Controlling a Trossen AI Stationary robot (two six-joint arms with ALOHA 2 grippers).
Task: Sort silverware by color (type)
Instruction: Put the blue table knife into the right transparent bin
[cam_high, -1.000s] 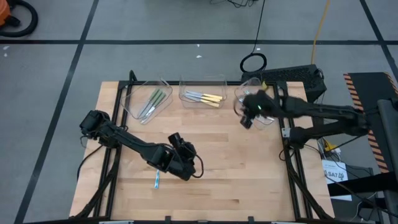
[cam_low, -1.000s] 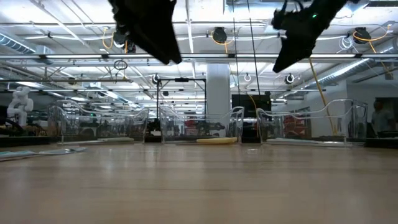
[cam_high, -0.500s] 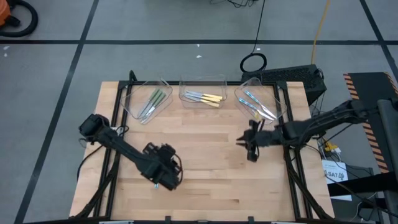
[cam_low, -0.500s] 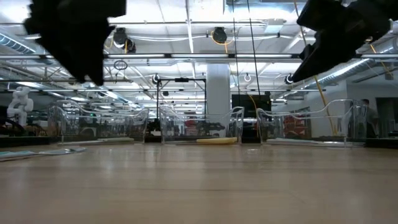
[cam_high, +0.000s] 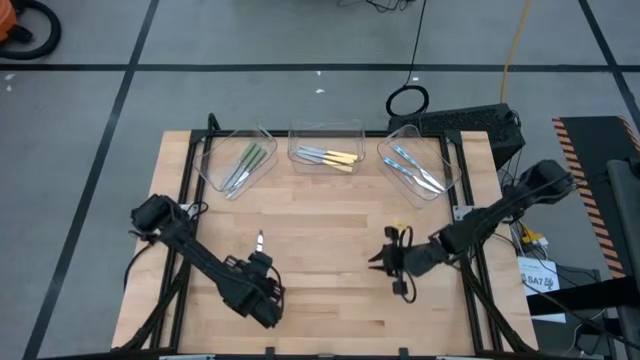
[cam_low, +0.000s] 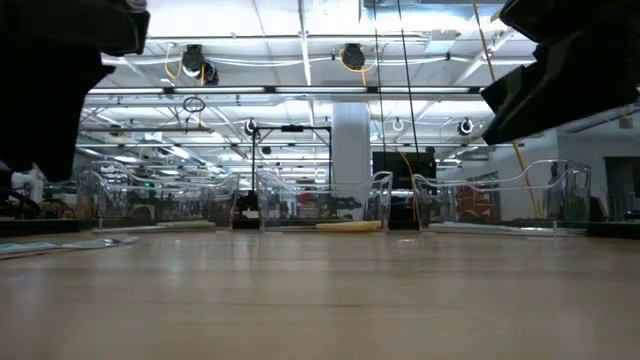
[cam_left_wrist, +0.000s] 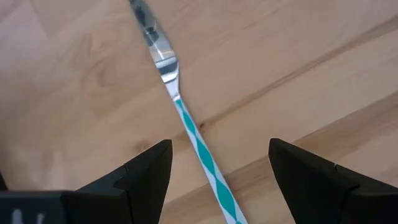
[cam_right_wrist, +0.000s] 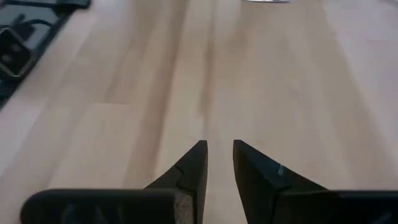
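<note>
**Left gripper poised over striped knife**

The left gripper (cam_left_wrist: 214, 174) hangs with fingers wide apart over a light-blue striped knife (cam_high: 259, 241) lying on the table (cam_high: 330, 210). The right gripper (cam_high: 382, 260), fingers nearly together and empty, hovers right of centre.

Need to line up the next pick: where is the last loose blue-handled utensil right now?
In the high view the blue-handled utensil lies on the bare table, near its left front, just ahead of the open left gripper.
</note>
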